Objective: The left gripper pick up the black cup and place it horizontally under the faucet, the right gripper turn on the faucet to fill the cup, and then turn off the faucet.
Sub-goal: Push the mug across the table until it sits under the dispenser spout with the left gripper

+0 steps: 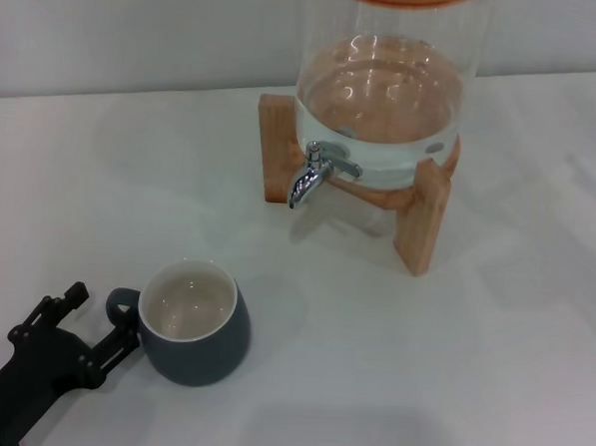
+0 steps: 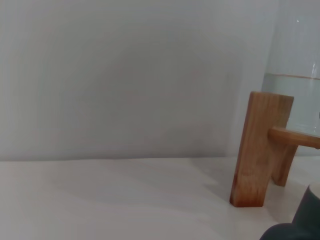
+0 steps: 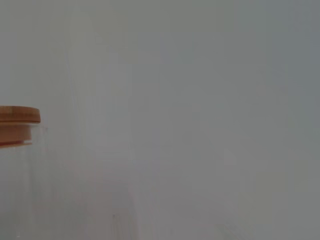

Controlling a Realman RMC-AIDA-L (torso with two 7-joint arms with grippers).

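Black two-finger left hand (image 1: 98,324) – fingers apart around handle of squat charcoal ceramic cup (image 1: 194,322), upright on white desk (image 1: 450,371). Small chrome faucet (image 1: 316,172) at 1 o'clock, well apart – lift, fill, shut-off all remain.

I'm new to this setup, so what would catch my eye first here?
The big glass jar of water on its wooden stand at the back of the table, with the small chrome faucet at its front. Nearer, the black cup stands upright, empty, well short of the spout. The left claw is at its handle.
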